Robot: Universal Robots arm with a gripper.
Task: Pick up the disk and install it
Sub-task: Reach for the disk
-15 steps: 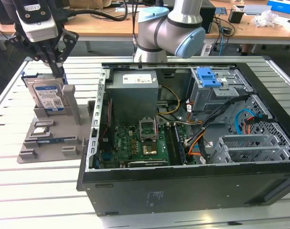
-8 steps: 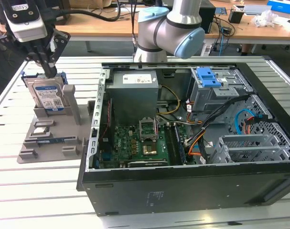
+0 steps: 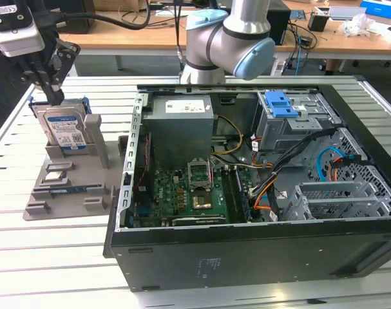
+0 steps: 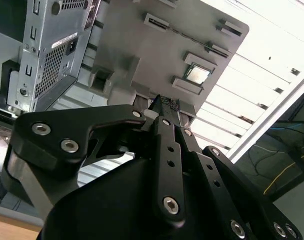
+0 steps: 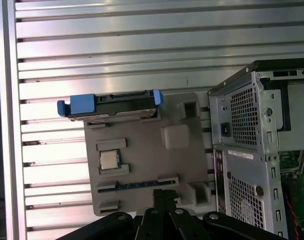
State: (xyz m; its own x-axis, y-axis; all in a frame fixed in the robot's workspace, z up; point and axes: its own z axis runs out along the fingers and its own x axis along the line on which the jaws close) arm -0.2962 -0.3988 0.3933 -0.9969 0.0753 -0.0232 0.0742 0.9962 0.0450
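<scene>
The disk [image 3: 65, 132] stands upright on its edge in a grey holder [image 3: 100, 145] on the table, at the exterior view's left. It is silver with a white-and-blue label and a blue frame. In the first wrist view the disk [image 5: 110, 103] shows edge-on at one end of the holder [image 5: 146, 150]. My gripper [image 3: 52, 95] hangs just above the disk's upper corner, and no contact shows. Its black fingers [image 5: 164, 196] are shut together with nothing between them, and the second wrist view shows the gripper [image 4: 164, 104] the same way.
An open computer case [image 3: 247, 257] fills the exterior view's middle and right, with a grey power supply [image 3: 180, 116] and a blue-latched drive bay [image 3: 277, 104]. The holder also carries a processor chip [image 5: 108, 160] and a memory stick [image 5: 136, 184]. Desks stand behind.
</scene>
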